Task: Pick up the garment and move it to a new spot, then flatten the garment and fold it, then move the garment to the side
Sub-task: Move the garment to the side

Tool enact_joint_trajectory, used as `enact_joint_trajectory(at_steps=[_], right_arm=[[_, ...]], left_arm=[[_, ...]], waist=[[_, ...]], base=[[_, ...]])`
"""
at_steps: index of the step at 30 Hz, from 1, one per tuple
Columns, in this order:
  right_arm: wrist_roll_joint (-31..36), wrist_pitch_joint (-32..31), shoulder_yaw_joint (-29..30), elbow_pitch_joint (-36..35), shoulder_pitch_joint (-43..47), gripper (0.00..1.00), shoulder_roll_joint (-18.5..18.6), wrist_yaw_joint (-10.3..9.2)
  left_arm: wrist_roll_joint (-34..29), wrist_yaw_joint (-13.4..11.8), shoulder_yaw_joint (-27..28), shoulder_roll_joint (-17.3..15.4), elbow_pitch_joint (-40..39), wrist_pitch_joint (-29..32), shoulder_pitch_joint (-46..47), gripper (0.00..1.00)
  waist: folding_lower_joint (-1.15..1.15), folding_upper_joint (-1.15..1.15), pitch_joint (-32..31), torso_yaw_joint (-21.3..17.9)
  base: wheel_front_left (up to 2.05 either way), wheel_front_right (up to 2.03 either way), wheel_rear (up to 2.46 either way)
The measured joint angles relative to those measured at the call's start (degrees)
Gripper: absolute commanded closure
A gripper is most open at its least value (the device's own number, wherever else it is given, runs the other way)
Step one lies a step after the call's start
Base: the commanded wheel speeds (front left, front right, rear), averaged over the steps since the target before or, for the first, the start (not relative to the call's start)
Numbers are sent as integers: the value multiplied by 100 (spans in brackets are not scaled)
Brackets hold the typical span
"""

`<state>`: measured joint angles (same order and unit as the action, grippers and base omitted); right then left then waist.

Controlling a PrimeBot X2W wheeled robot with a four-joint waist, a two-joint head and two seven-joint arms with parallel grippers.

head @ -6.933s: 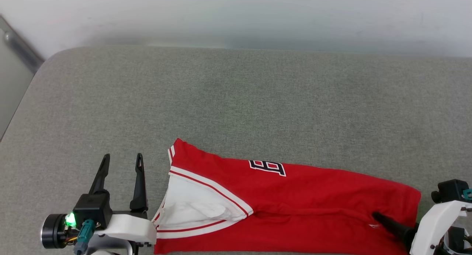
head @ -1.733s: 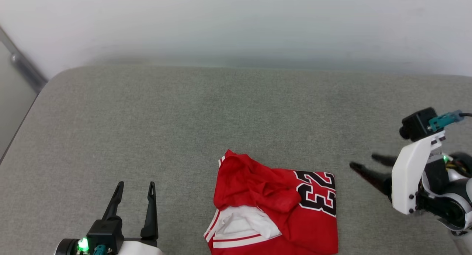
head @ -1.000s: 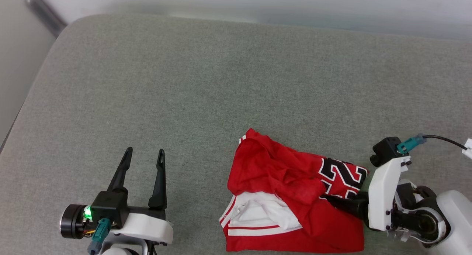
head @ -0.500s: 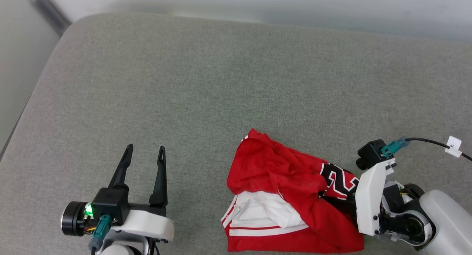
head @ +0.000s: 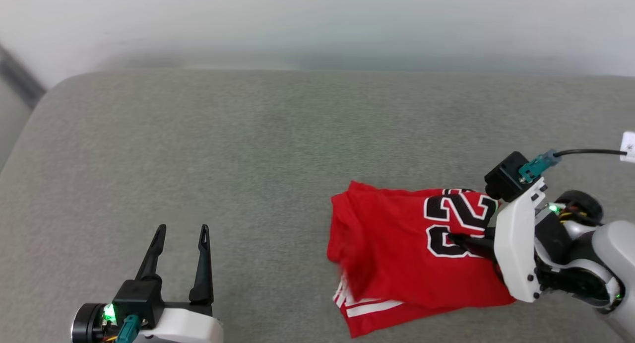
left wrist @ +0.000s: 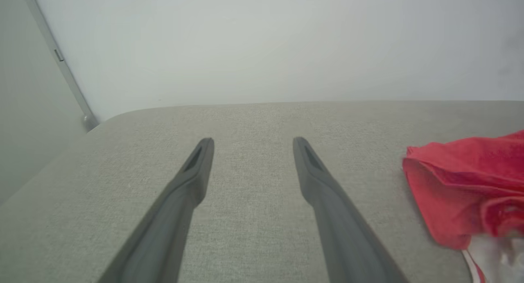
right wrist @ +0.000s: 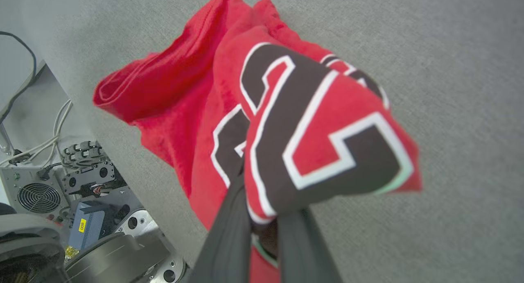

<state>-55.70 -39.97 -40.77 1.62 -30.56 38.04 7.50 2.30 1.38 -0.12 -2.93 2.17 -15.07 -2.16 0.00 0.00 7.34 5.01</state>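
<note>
Red jersey cloth, the garment (head: 397, 243), lies bunched on the grey cushion (head: 223, 149), toward the cushion's front right. From the head view we see black numerals (head: 454, 219) outlined in white facing up, and white stripe trim (head: 367, 307) at the garment's edge nearest the cushion's front. The right gripper (head: 454, 240) comes in from the cushion's right side, its dark fingers lying across the numerals.

The right wrist view gives us what the head view does not. There the two fingers (right wrist: 229, 225) are pressed together on a fold of the numbered cloth, which drapes over them. It also shows us a fan unit and cables (right wrist: 41, 193) beyond the cushion's edge.

The left gripper (head: 182, 229) sits over the cushion's front left, well apart from the garment. In the left wrist view we see its fingers (left wrist: 192, 180) spread wide over bare cushion with nothing between them. That view shows the garment's red hem (left wrist: 446, 180) off to one side and the pale wall (left wrist: 262, 41) behind the cushion.
</note>
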Motion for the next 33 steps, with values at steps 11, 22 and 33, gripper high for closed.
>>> enact_joint_trajectory(at_steps=[11,22,33], right_arm=[[427,-36,-130,-107,-606,100,814,1],[1260,165,482,1127,-1265,100,1352,1],[2297,387,1605,2325,-1688,100,1321,2]], left_arm=[[-26,64,88,2,-162,0,68,0],[-121,229,137,-158,-397,0,548,0],[-137,318,197,-287,-661,0,984,0]], waist=[[0,0,205,-1058],[0,0,1148,-1483],[1,0,2064,-1527]], base=[[0,0,0],[0,0,0],[0,0,0]])
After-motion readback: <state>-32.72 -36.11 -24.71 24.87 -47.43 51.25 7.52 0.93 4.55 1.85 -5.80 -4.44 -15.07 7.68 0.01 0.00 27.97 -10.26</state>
